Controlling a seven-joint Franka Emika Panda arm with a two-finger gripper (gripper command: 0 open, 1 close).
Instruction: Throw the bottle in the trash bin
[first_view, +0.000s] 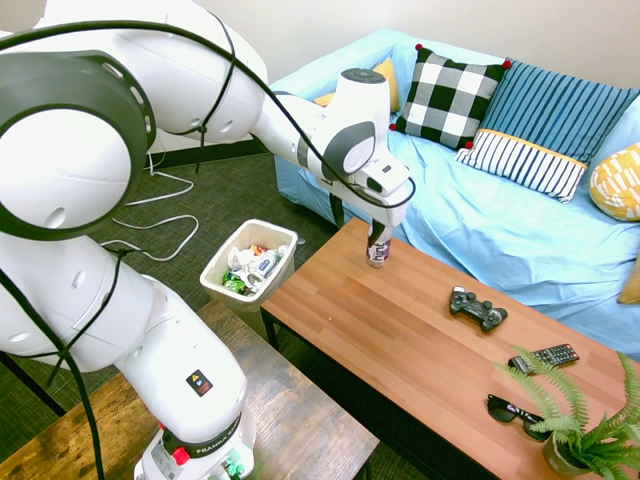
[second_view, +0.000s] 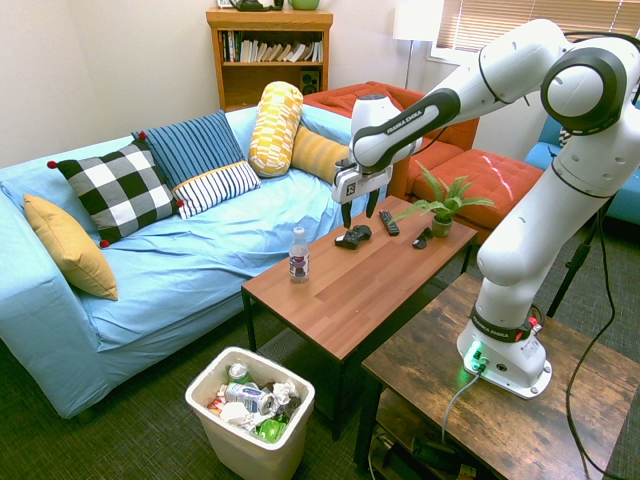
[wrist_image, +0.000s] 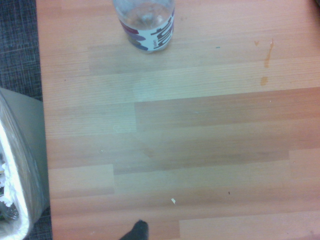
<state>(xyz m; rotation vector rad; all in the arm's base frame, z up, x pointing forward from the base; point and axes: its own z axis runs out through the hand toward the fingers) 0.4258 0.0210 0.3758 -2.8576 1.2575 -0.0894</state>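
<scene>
In the second exterior view, going from the left, the trash bin (second_view: 250, 412) is sitting on the floor just off the near-left corner of the desk (second_view: 365, 280), with crumpled wrappers and other litter showing inside it. The bottle (second_view: 298, 254) is standing upright on the desk near its left end, cap on, untouched and nowhere near the rim of the bin. Further right, the hand (second_view: 359, 207) is hovering above the desk with its two fingers spread fully apart and gripping nothing; it is well apart from the bottle and sits roughly over the game controller (second_view: 352, 236). The wrist view is showing bare desk wood with the bottle at one edge and a slice of the bin at another. Judging from this, the task is only at its opening stage: nothing is being held, so the approach to the bottle, the grasp, the carry over the bin and the release are all remaining.
</scene>
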